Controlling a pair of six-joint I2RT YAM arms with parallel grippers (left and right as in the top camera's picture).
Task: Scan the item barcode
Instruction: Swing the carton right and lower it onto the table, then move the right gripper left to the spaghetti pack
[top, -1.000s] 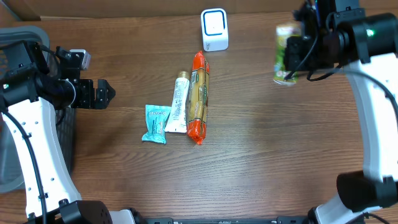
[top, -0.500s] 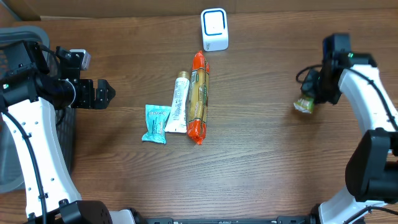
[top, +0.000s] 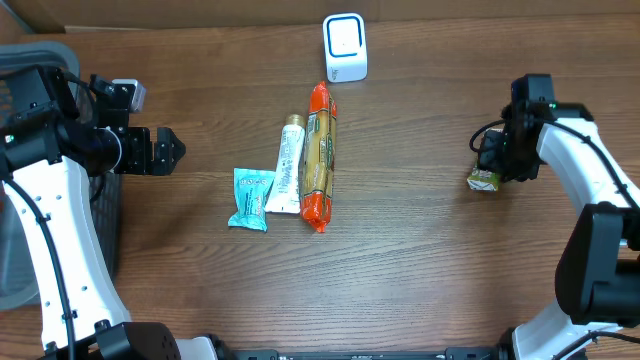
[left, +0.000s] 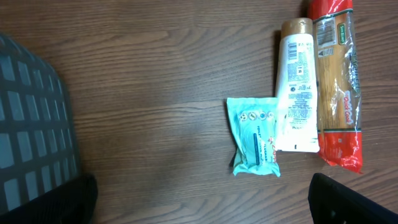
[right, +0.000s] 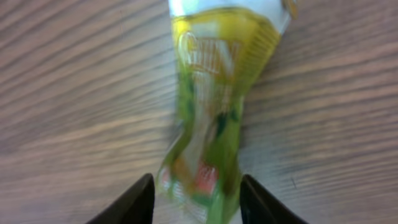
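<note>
what changed: a sec ago the right tool (right: 198, 198) had the green pouch (top: 484, 180) pinched and up in the air at approx 2 o'clock, on the scanner (top: 345, 47) side. half a sec ago it was already low at 3 o'clock. now the pouch lies flat on the worktop (top: 420, 260) at 3 o'clock, well apart from everything else.

right tool: jaws partway spread, one on each side of the pouch's lower end. wrist view shows the pouch lying slack betw them, not squeezed. looks like a release, tho the right jaw sits v close to the foil & contact can't be ruled out.

left tool (top: 165, 150): spread wide, holding nothing, parked at 9 o'clock. no change there.

rest unchanged: scanner at 12 o'clock. pasta pack (top: 318, 155), tube (top: 288, 165) & teal sachet (top: 250, 198) lie side by side near centre, tube touching both neighbours.

meaning for task: prob the pouch has had its pass at the scanner and is being set aside. whether the barcode actually read, can't tell from here. the 3 centre items look untouched, so most of the job seems left. next likely: right arm lifts clear w/o dragging the pouch, then goes for a centre item.
</note>
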